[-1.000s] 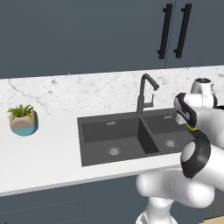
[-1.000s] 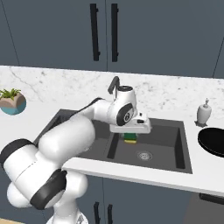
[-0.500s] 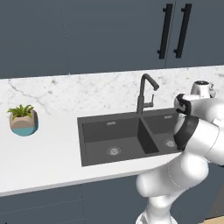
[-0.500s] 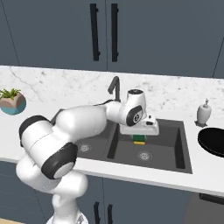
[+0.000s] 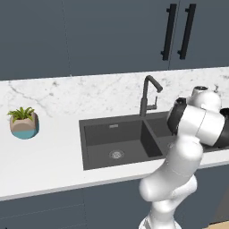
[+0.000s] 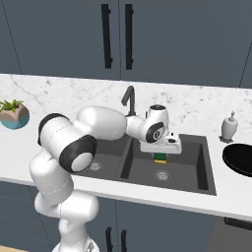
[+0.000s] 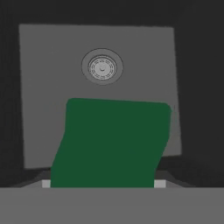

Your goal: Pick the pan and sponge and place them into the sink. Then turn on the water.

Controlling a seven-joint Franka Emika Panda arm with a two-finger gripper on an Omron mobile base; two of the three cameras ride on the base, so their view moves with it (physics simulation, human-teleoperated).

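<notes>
Arm elbow swings further left than a second ago; gripper [image 6: 160,156] shifts right, pointing down over the sink's [image 6: 206,184] right basin, jaws clamped on the sponge [image 6: 160,158]. Pan [image 6: 240,159] rests on tabletop [image 6: 147,194], right.

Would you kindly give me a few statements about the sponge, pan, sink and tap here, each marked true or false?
1. The claw holds the sponge above the sink's right basin. True.
2. The pan already lies in the sink. False: it sits on the counter to the right of the sink.
3. Water is running from the tap. False: no stream shows.
4. In the hand view, a round drain lies beyond the sponge's green top. True.
5. The soap dispenser stands left of the sink. False: it stands to the right, by the pan.
</notes>
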